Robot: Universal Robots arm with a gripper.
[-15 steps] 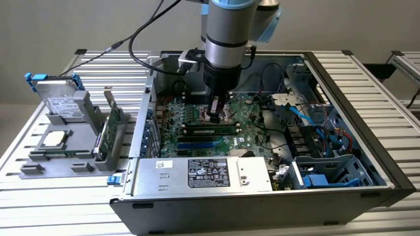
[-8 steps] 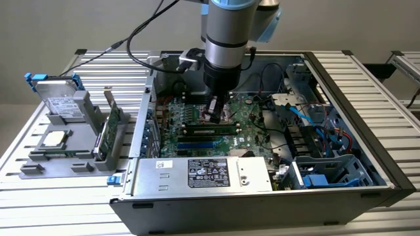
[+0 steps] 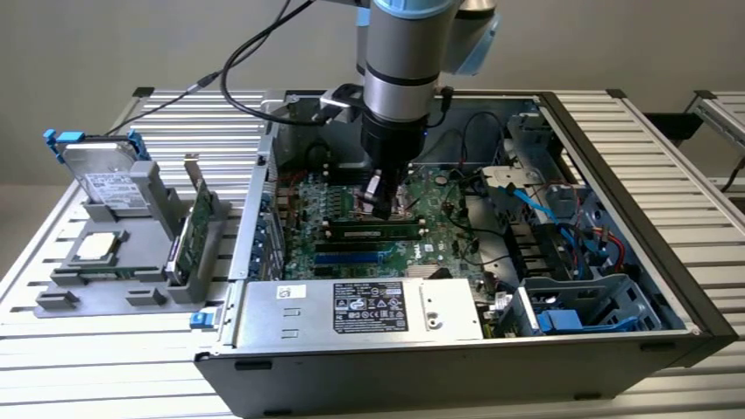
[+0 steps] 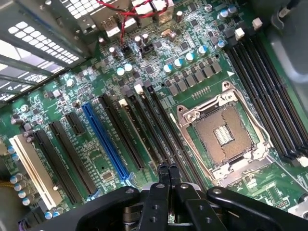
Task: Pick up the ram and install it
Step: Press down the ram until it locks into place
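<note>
Gripper (image 3: 379, 208) state: the claw is pinched fully narrow, fingertips together, and holds nothing. In the wrist view the two black fingertips (image 4: 163, 169) meet over the bank of long dark memory slots (image 4: 159, 125) beside the open CPU socket (image 4: 224, 137).

Ram (image 3: 372, 232) location: in the exterior view the thin green stick lies lengthwise in a slot on the motherboard (image 3: 338, 209), at 6 o'clock from the fingertips and just beside them. I cannot tell whether the tips touch its upper edge. It sits inside the open computer case (image 3: 605, 140), at 12 o'clock from the silver power supply (image 3: 361, 310).

Step in hand, as I judge it: seating the stick with closed fingers used as a pusher.

Procedure notes:
1. I keep the tips centred on the stick's thin edge; off to one side they would slip onto the neighbouring slot.
2. I press straight down along the slot's plane. A tilted push could rock one end up.
3. I apply load gradually, since the board may flex.
4. I check that both ends sit level. Whether the end latches have closed I cannot tell.

The expansion card (image 3: 198, 227) and hard drive (image 3: 111, 183) stand in the rack at 9 o'clock, well apart from the work.
</note>
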